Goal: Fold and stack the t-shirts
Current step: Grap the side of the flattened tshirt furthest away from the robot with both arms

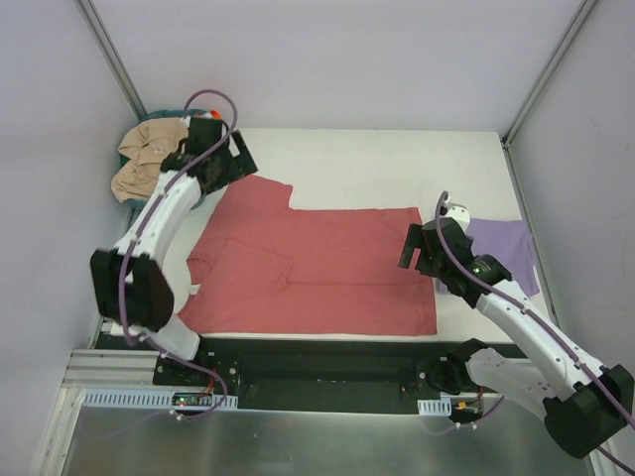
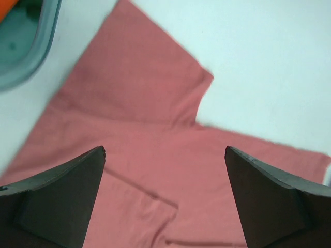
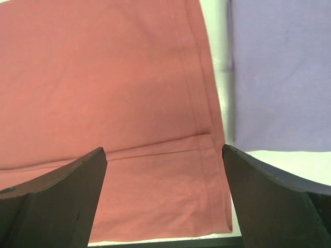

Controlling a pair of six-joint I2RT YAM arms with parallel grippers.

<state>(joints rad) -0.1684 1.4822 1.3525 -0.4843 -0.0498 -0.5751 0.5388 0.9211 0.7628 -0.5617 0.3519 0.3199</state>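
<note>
Fingers [image 2: 62, 201] on both arms wide apart, empty, above red t-shirt [image 2: 134, 103]

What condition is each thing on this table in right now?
Brick-red cloth t-shirt: spread flat, one sleeve folded in.
Pale lavender t-shirt: lying flat beside it, not stacked.
Small teal basket: holding crumpled beige cloth.
Left fingers: open, above the red shirt, holding nothing.
Right fingers: open, above the red shirt's hem, holding nothing.
</note>
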